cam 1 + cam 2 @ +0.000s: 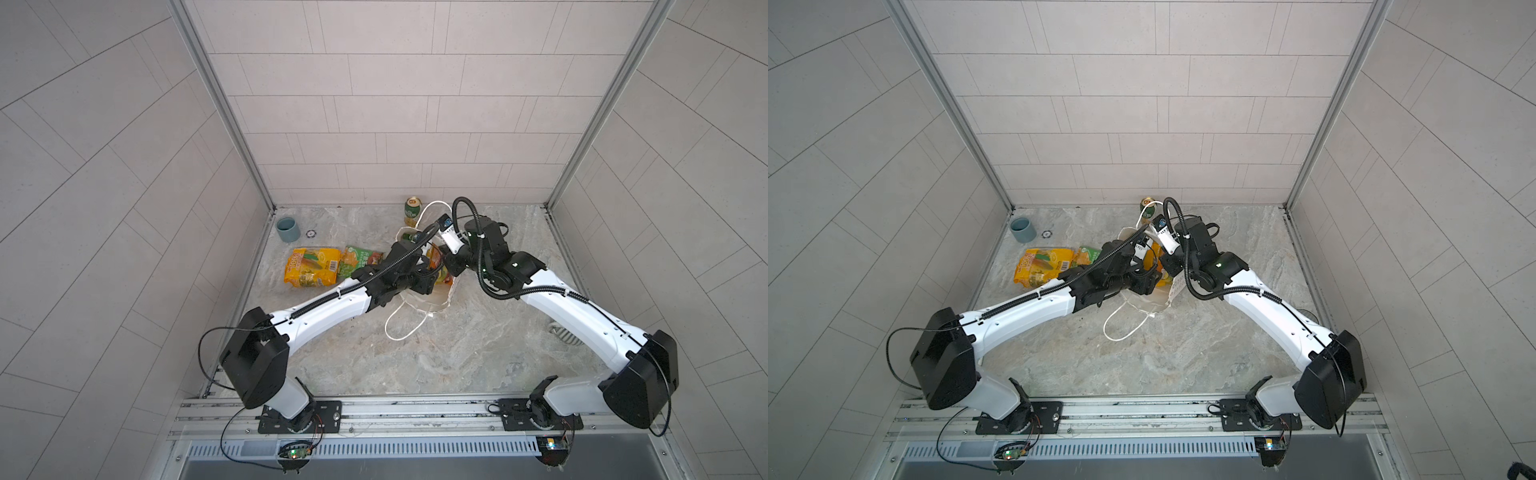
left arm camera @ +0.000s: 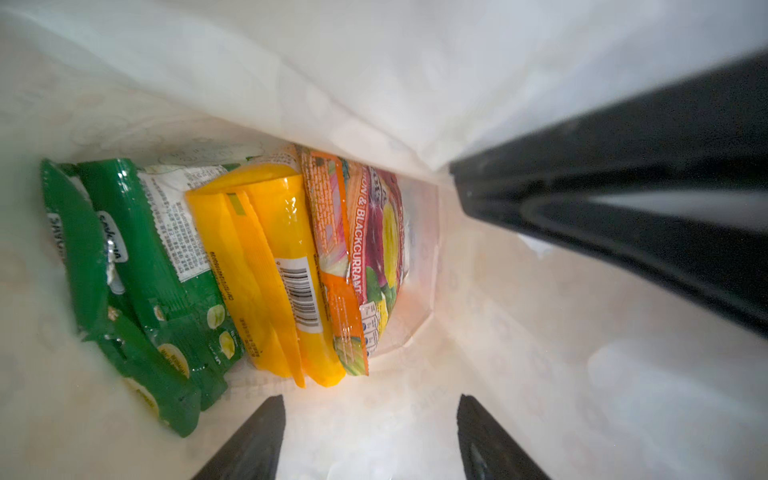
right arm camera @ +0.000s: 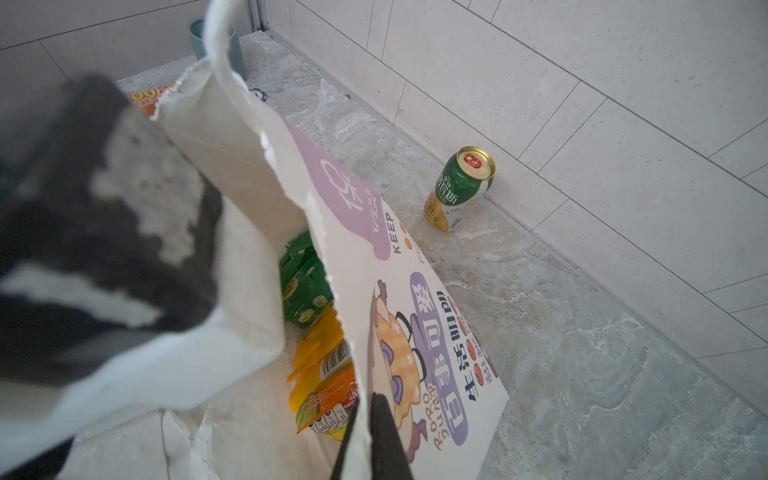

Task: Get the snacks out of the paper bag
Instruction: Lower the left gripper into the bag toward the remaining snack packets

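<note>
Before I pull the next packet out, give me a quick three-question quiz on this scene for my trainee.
1. True or false: the left hand is shut on a packet inside the paper bag.
2. What does the right hand grip? A nothing; B the paper bag's edge; C a snack.
3. How many snacks lie on the table, outside the bag?
Key: 1 false, it is open with nothing between its fingers. 2 B. 3 two: a yellow-orange packet and a green packet.
</note>
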You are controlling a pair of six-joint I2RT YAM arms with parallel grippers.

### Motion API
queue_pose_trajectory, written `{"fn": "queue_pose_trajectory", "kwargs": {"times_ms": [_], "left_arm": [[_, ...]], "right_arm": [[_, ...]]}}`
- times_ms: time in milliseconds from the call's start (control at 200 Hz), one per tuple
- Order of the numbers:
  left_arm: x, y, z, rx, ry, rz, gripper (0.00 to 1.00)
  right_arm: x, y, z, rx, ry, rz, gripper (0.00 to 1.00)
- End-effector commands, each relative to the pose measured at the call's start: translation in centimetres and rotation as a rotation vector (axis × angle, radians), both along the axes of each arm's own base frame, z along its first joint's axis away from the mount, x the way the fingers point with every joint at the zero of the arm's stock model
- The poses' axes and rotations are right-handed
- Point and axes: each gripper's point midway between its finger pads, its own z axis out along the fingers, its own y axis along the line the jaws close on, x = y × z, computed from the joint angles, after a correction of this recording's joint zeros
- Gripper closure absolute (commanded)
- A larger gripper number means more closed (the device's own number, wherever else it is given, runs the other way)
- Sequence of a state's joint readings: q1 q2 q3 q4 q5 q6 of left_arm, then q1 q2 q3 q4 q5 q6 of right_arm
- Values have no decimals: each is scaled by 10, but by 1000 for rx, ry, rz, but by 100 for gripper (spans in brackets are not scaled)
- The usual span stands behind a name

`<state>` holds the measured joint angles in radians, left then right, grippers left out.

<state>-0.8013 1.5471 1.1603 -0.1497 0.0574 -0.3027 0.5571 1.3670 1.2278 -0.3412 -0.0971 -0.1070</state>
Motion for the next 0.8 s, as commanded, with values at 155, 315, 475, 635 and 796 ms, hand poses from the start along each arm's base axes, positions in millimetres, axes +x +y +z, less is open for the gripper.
{"fn": "queue_pose_trajectory", "kwargs": {"times_ms": [155, 315, 475, 635, 796], "left_arm": [[10, -5, -16, -28, -8, 39, 29], [9, -3, -25, -16, -14, 45, 29], [2, -7, -25, -9, -55, 29, 29], [7, -11, -27, 4, -52, 27, 28], [15, -14, -31, 19, -54, 40, 26]], "right_arm": [[0, 2, 42, 117, -92, -3, 100], [4, 0, 39, 118, -81, -16, 100], [6, 0, 39, 129, -73, -18, 100], [4, 1, 39, 137, -70, -4, 100], [1, 2, 41, 144, -77, 10, 100]]}}
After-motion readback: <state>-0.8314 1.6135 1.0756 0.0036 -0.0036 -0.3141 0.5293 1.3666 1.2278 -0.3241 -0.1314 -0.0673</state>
